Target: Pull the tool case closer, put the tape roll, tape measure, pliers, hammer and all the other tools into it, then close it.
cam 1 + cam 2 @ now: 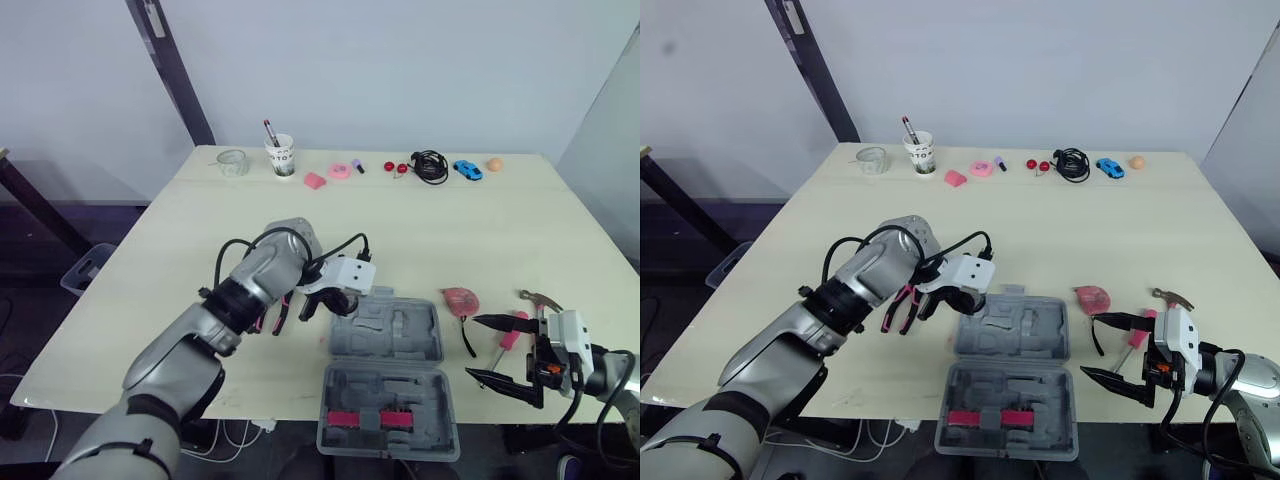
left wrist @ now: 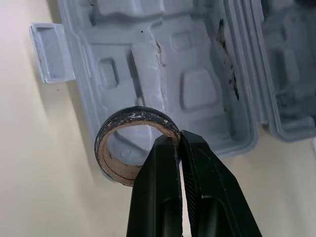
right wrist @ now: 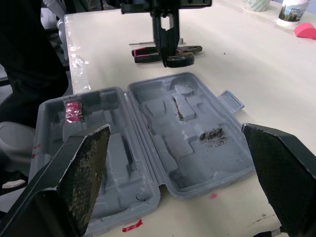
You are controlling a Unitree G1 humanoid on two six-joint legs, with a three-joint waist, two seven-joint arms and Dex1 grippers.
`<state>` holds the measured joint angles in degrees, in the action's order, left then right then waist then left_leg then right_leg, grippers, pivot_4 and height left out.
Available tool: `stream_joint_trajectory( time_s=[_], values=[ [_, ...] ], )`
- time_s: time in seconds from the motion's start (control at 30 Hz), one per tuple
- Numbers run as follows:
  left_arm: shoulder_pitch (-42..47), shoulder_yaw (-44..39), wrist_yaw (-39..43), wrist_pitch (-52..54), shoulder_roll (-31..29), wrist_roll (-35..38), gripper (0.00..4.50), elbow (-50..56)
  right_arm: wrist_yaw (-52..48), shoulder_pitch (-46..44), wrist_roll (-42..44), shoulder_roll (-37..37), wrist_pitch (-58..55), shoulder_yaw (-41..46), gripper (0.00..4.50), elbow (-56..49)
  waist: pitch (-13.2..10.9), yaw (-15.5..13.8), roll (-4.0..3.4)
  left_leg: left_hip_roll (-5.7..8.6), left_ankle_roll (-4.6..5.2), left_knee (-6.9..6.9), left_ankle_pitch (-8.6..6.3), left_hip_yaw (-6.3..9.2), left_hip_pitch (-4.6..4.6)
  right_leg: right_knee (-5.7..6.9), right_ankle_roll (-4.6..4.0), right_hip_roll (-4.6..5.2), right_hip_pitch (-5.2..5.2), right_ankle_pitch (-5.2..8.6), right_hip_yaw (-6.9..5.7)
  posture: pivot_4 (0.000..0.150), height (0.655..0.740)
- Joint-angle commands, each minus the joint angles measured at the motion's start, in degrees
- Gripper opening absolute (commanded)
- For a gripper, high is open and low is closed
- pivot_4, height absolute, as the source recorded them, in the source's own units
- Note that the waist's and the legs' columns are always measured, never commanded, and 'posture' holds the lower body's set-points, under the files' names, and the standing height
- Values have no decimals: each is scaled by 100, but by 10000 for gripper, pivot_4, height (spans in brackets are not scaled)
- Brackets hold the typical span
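So the case [image 1: 437, 335] was sitting open at the front edge of the table [image 1: 200, 250], about the middle. The left gripper [image 2: 178, 140] was pinched tight on the wall of the tape roll [image 2: 133, 116], holding it above the left rim of the case half that lay further from the front edge, partly over the table and partly over the moulded pockets. Looked to me like the tape roll step, case already pulled in. I'd guess the next move needs the roll carried a bit further in over a pocket that fits, lowered, and only then let go, or it could drop onto the rim and roll off. The right gripper [image 1: 471, 347] hung near the front right corner, spread wide with nothing in it. The pliers [image 1: 902, 308] lay on the table just beside the case's left side, the tape measure [image 1: 460, 298] just off its right side, and the hammer [image 1: 538, 298] nearer the right edge, none of them packed yet
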<state>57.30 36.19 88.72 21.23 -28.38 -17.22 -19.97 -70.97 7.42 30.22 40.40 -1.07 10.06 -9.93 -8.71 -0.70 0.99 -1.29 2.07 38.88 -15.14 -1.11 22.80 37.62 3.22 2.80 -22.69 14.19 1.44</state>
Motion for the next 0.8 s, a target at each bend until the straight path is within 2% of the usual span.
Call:
stream_joint_trajectory(
  time_s=[0.03,0.37,0.8],
  values=[
    [311,-167,21,-217,152,172,605,-472,-15,-32,48,68,55,116,45000,-101,0,1,0,0,0,0,0,0,1,-1,0,0,0,0,-1,1500,7400],
    [809,-201,213,-916,525,438,605,-2157,75,-52,21,117,-39,90,45000,-274,-2,8,2,0,0,0,0,-2,2,-1,0,-2,-1,0,-2,1500,7400],
    [927,-275,378,-1634,730,804,605,-3502,178,-49,-69,126,-61,28,45000,-394,-8,5,13,0,0,0,0,2,5,-1,1,-1,-2,-1,-4,1500,7400]
  ],
)
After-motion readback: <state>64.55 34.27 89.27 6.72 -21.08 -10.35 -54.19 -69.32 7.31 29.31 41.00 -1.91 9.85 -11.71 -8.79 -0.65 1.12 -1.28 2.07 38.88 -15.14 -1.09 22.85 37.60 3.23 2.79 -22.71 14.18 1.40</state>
